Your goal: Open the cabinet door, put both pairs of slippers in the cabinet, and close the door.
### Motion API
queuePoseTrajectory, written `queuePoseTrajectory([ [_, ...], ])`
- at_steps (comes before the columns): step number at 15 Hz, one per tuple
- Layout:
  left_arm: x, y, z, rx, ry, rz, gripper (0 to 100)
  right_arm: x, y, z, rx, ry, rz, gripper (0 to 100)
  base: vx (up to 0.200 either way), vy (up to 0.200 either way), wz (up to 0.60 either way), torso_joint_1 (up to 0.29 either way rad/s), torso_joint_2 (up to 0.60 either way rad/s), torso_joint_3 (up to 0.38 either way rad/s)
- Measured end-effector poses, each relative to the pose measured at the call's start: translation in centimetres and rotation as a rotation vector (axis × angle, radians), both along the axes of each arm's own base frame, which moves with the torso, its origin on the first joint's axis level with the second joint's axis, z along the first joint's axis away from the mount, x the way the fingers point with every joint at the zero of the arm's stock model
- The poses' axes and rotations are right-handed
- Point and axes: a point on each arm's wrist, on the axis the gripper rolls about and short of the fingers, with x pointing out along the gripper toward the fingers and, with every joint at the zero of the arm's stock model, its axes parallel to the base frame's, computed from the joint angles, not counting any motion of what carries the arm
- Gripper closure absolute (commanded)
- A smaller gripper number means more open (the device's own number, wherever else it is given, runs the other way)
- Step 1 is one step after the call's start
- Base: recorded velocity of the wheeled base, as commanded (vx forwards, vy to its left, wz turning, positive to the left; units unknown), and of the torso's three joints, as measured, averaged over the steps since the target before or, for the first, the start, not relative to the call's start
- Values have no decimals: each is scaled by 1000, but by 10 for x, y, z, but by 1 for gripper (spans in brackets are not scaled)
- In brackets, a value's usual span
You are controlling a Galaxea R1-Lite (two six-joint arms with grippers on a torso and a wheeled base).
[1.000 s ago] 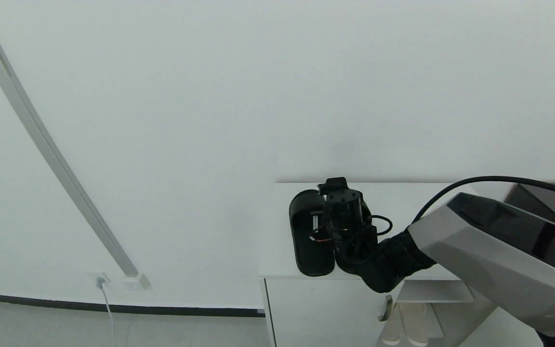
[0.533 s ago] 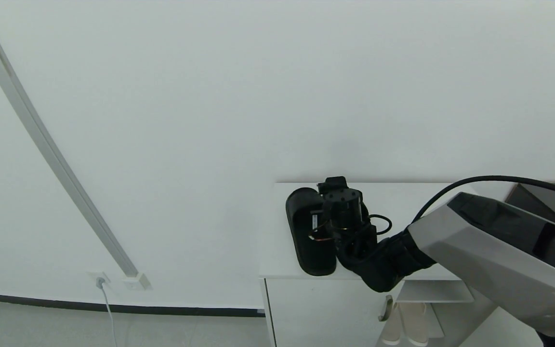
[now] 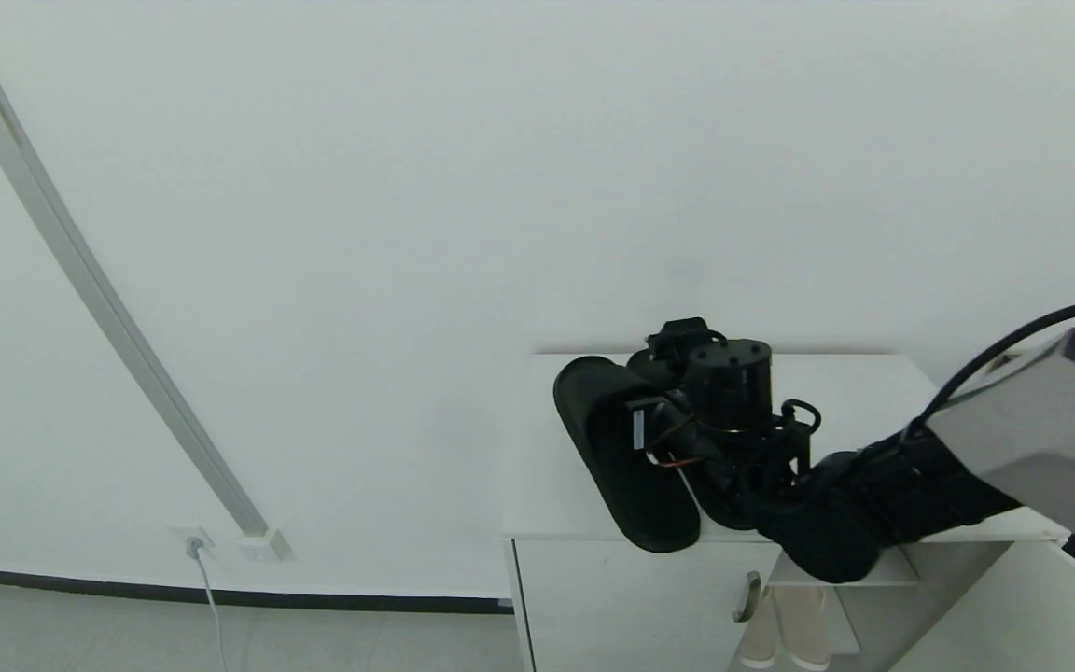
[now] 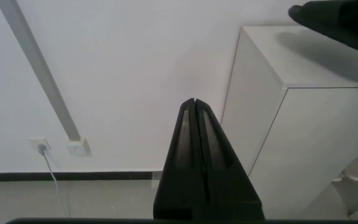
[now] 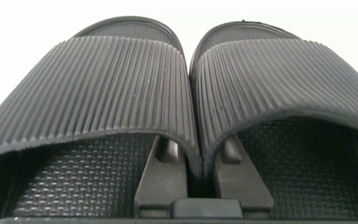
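While between right fingers (image 5: 160,180), black slippers (image 3: 626,467) past cabinet (image 3: 855,383) edge.

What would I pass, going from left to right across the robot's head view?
grey wall rail → black slippers → pale slippers → open cabinet door

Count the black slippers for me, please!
2. One black slipper and a second black slipper are pressed side by side at the cabinet top. The right gripper pinches their inner edges together. None seem hidden.
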Motion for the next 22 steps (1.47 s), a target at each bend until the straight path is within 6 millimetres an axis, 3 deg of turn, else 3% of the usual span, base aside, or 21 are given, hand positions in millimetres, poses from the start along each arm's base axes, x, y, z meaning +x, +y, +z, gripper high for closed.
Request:
queuePoseTrajectory([
  [5, 0, 0, 0, 3, 0, 0, 100, -69, -57, 16, -25, 72, 123, 100, 0, 0, 0, 0, 0, 0],
  [8, 0, 0, 0, 2, 0, 0, 100, -93, -80, 21, -23, 110, 181, 100, 0, 0, 0, 0, 0, 0],
  [11, 0, 0, 0, 0, 0, -1, 100, -98, -86, 26, -12, 97, 175, 100, 0, 0, 0, 0, 0, 0],
  [22, 0, 0, 0, -5, 0, 1, 100, -100, -90, 16, -36, 125, 164, 100, -200, 0, 0, 0, 0, 1],
])
